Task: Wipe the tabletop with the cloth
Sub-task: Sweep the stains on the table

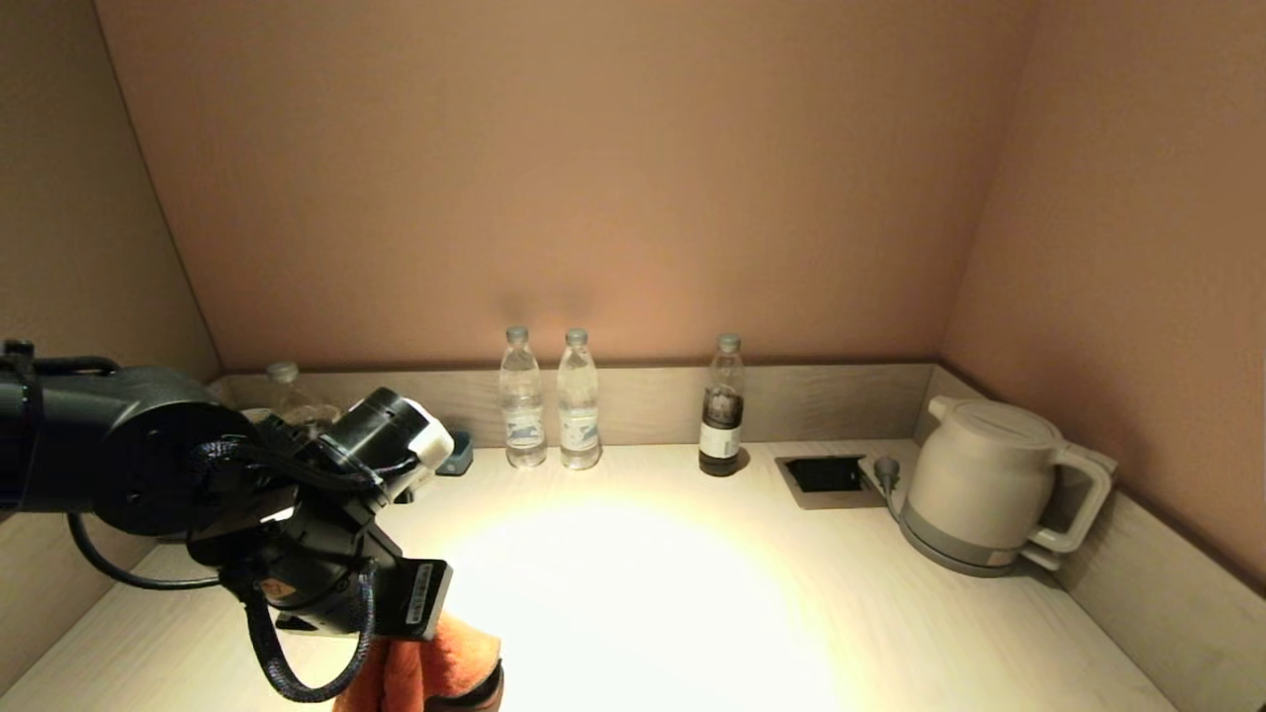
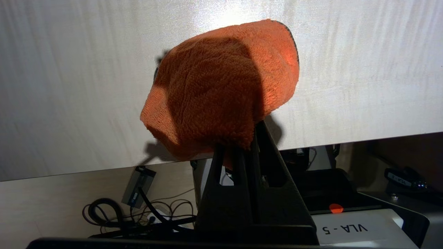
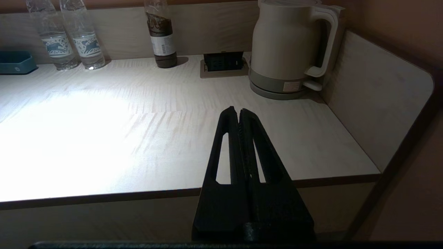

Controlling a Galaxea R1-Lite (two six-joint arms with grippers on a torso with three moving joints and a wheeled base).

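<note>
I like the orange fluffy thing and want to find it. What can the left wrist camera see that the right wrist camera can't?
Only the left wrist view shows the orange cloth, pinched in the left gripper over the table's front edge, plus cables lying below the table.

Only the right wrist view shows the kettle, two clear water bottles, the dark-labelled bottle, the blue box and the right gripper, shut on nothing and held off the front edge.

Both show the pale tabletop with its bright light patch.
</note>
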